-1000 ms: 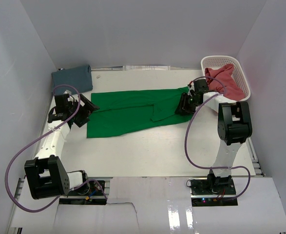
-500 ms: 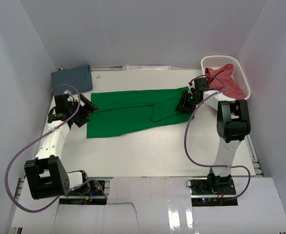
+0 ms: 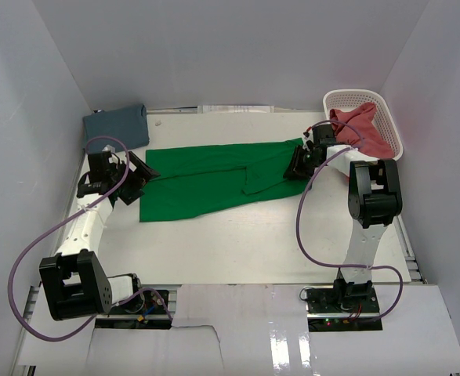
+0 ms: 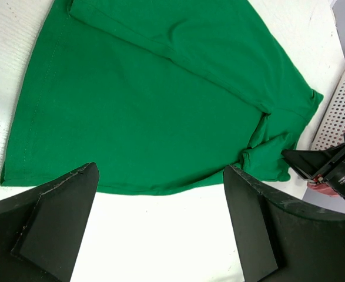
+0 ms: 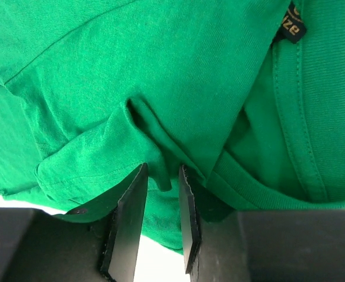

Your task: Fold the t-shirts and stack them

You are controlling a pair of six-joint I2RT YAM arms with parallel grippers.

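Heads up: your overhead view only tells you the right claw (image 3: 298,163) is parked on the 3 o'clock end of the bright green soft-knit t-shirt (image 3: 206,178). The shirt lies spread, a bit rumpled, across the middle of the white desk (image 3: 237,235).

The right wrist cam gives you the real story. There the right claw (image 5: 162,176) is closing around a raised ridge of the fine jersey, near the ribbed collar (image 5: 301,123) and a black size label (image 5: 291,26) with gold letters.

The left claw (image 3: 142,175) sits at the shirt's 9 o'clock end. Its own cam shows the left claw (image 4: 160,170) spread wide at the stitched hem, gripping nothing.

A folded slate-blue t-shirt (image 3: 117,125) is in the 10 o'clock corner. A crumpled pinkish-red t-shirt (image 3: 360,131) spills from the white plastic lattice basket (image 3: 347,95) at 2 o'clock.

Versus a second ago, your right claw has nudged toward 1 o'clock. The left arm hasn't budged.
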